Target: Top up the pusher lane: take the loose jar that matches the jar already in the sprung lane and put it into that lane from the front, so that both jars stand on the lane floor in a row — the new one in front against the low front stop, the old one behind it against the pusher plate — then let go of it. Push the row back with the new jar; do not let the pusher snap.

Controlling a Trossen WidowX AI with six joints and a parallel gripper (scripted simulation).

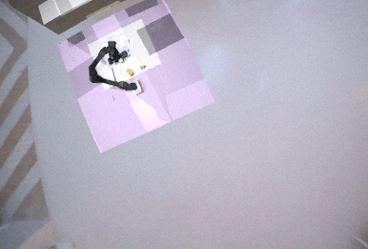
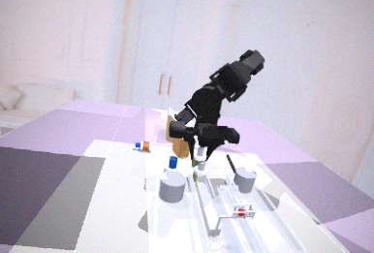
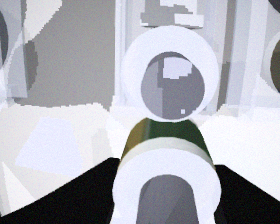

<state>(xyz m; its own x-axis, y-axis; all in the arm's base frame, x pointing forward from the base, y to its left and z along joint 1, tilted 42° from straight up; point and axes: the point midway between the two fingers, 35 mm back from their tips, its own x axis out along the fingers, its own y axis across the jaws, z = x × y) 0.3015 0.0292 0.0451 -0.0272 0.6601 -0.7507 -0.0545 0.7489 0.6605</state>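
Pinching the green-banded jar (image 3: 167,183) in the gripper (image 3: 165,219), just before the lane's matching jar (image 3: 172,84).

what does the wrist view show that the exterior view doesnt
Only the wrist view shows the held jar lined up right in front of a second matching jar, both seen from above. Only the exterior view shows the arm, the orange box, the blue-capped jar and the red-marked pusher. Both show the gripper shut on the jar.

Arm bent forward and down, end effector (image 2: 200,158) low, fingers clamped on a green jar (image 3: 165,137).
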